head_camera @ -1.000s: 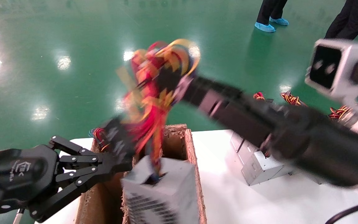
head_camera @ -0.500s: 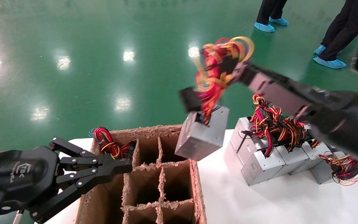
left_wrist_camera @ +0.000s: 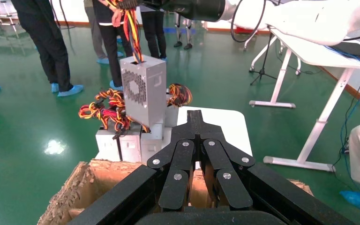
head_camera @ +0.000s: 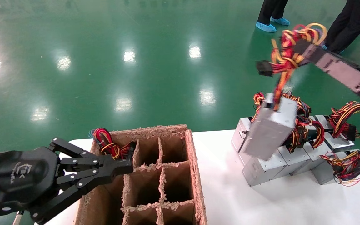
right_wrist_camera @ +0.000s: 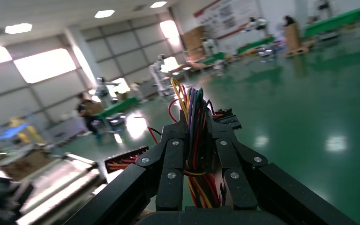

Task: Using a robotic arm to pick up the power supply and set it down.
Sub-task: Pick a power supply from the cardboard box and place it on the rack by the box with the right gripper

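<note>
Since a moment ago I have swung the power supply clear of the cardboard divider box and across to the right. Nearest me, my left gripper sits parked at the box's left wall, fingers pressed together on nothing. Farther out, the supply dangles tilted above the row of other power supplies along the table's right edge. Farthest, my right gripper is clenched on the wire bundle alone, so the case can swing. I should let it settle, lower slowly onto a bare patch beside the row, and release only once it rests.
</note>
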### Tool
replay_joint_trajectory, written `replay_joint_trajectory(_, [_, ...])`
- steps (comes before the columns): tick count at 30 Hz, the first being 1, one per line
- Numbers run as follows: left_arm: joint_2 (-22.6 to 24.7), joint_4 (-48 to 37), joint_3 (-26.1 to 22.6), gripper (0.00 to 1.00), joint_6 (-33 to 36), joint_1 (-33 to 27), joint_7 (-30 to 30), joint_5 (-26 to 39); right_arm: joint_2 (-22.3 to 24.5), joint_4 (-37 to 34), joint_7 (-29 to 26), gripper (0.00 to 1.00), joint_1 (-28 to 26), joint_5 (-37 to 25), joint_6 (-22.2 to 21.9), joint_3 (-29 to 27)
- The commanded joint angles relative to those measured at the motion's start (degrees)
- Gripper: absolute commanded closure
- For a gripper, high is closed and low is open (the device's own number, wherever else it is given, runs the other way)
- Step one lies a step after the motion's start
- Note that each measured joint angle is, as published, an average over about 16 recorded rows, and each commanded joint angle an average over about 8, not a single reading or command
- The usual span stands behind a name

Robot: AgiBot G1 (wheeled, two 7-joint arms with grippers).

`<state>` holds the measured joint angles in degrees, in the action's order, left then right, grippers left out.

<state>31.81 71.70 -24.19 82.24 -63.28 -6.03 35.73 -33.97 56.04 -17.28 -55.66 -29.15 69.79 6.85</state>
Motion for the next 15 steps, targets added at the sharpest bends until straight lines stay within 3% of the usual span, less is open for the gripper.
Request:
replay_joint_trajectory(1, [0.0, 0.0, 0.0, 1.0, 0.0, 0.0, 0.0, 0.0, 1.4, -0.4, 0.5, 1.0, 0.7, -0.1, -0.7, -0.7])
replay_joint_trajectory(15, [0.0, 0.0, 0.0, 1.0, 0.0, 0.0, 0.0, 0.0, 11.2, -4.3, 2.9, 1.0, 10.6, 1.1, -2.6, -6.0])
